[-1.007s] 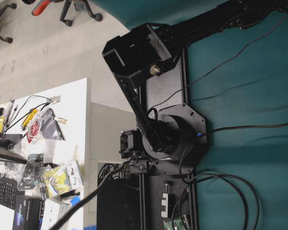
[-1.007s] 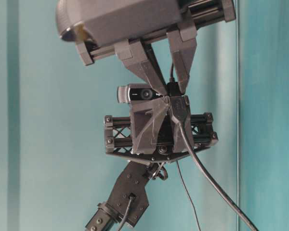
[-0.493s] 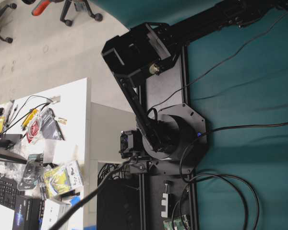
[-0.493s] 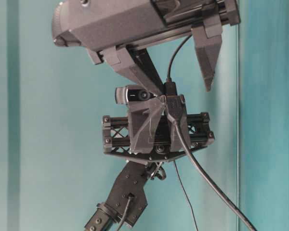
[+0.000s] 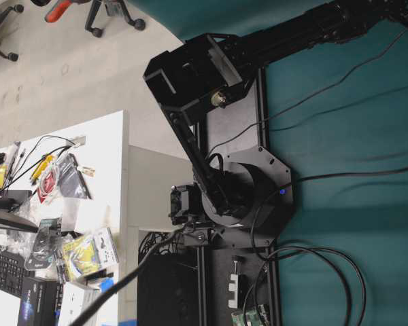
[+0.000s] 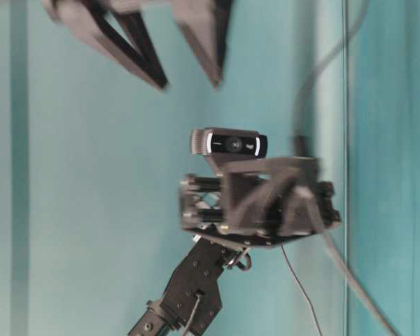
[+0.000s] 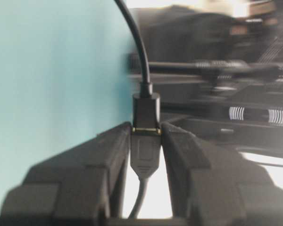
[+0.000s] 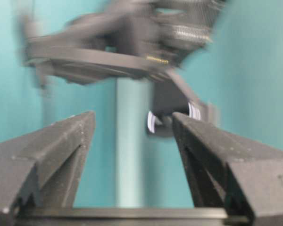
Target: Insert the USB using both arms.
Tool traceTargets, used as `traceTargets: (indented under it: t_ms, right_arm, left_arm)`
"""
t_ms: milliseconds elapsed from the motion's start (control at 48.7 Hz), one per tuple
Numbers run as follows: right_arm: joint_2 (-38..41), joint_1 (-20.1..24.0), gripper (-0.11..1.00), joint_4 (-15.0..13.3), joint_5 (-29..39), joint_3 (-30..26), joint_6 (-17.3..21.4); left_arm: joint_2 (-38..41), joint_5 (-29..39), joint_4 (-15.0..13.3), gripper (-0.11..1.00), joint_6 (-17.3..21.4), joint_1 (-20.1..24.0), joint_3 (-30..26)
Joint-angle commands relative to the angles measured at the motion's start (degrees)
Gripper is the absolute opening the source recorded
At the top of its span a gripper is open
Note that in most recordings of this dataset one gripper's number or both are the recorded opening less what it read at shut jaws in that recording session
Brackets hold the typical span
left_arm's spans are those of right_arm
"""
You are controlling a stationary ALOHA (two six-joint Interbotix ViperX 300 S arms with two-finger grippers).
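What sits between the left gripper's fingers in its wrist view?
A black USB connector is clamped between the left gripper fingers, with a plug body joined above it and a cable rising away. How deep the plug is seated is hidden.

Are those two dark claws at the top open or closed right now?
Open. The right gripper has its two fingers spread wide apart with only teal backdrop and blur between them, gripping nothing.
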Motion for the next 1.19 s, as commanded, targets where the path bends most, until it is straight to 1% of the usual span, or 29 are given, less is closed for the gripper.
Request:
traceTargets:
  t_ms: [0,41,62,103,164,226,288,308,411,514,575,637,658,781,863,945,986,1028,1171]
  right_arm:
    - [-3.3,1.8,0.74,4.2,2.4,-2.2,1.9]
    - [-4.6,2.4,0.74,6.9,3.7,-2.7,3.8]
    - [-5.4,2.7,0.74,9.0,4.6,-3.1,5.4]
    - [-7.0,3.0,0.74,11.3,5.6,-3.4,7.9]
    - [-9.5,3.2,0.74,13.9,6.5,-3.3,12.0]
    - [-12.5,3.2,0.74,15.6,6.6,-3.1,16.7]
    - [-15.5,3.2,0.74,16.6,6.9,-2.5,21.4]
    - [-16.6,3.2,0.74,16.7,6.9,-2.3,23.0]
    - [-22.3,3.2,0.74,16.8,6.9,0.2,30.4]
    - [-27.2,3.1,0.74,16.8,6.9,2.8,35.1]
    - [-29.6,3.1,0.74,16.8,6.9,4.0,36.1]
    - [-31.2,3.1,0.74,16.8,6.9,4.9,36.1]
    - [-31.6,3.1,0.74,16.8,6.9,5.2,36.1]
    - [-32.5,3.1,0.74,17.0,6.9,6.3,36.0]
    - [-32.6,3.2,0.74,17.0,6.9,6.7,35.9]
    - [-32.5,3.1,0.74,17.0,6.9,6.7,35.9]
    - [-32.6,3.2,0.74,17.0,6.9,6.7,35.9]
    - [-32.6,3.2,0.74,17.0,6.9,6.8,35.9]
    - [-32.7,3.2,0.74,17.0,6.9,6.7,35.8]
  left_arm:
    - [-4.2,-4.1,4.6,0.28,-0.5,-0.2,-0.8]
    - [-5.1,-6.5,6.5,0.28,-0.5,-0.4,-1.1]
    - [-5.4,-7.7,7.5,0.28,-0.5,-0.6,-1.1]
    - [-6.3,-10.3,9.2,0.28,-0.5,-1.2,-1.4]
    - [-7.4,-14.2,11.6,0.28,-0.5,-2.6,-1.6]
    - [-8.0,-17.6,14.1,0.28,-0.4,-4.3,-1.8]
    - [-8.2,-20.1,16.5,0.28,-0.4,-6.2,-1.9]
    - [-8.1,-20.7,17.2,0.28,-0.4,-6.9,-2.0]
    - [-7.3,-23.1,22.5,0.28,-0.3,-11.2,-2.7]
    - [-5.8,-25.4,29.1,0.28,-0.6,-15.3,-3.3]
    - [-4.9,-27.1,33.7,0.28,-1.2,-17.4,-3.4]
    - [-4.0,-29.1,38.1,0.28,-3.1,-19.0,-3.6]
    - [-3.7,-30.2,40.2,0.28,-4.6,-19.5,-3.8]
    - [-2.5,-34.0,49.0,0.28,-12.0,-20.7,-4.1]
    - [-1.8,-34.9,54.8,0.28,-16.1,-21.7,-4.5]
    - [-1.1,-34.8,59.9,0.28,-19.8,-23.0,-4.8]
    - [-1.1,-34.9,61.3,0.28,-20.9,-23.6,-5.0]
    - [-1.1,-35.1,62.0,0.28,-21.9,-23.9,-5.1]
    - [-1.2,-34.8,62.1,0.28,-23.2,-24.9,-5.4]
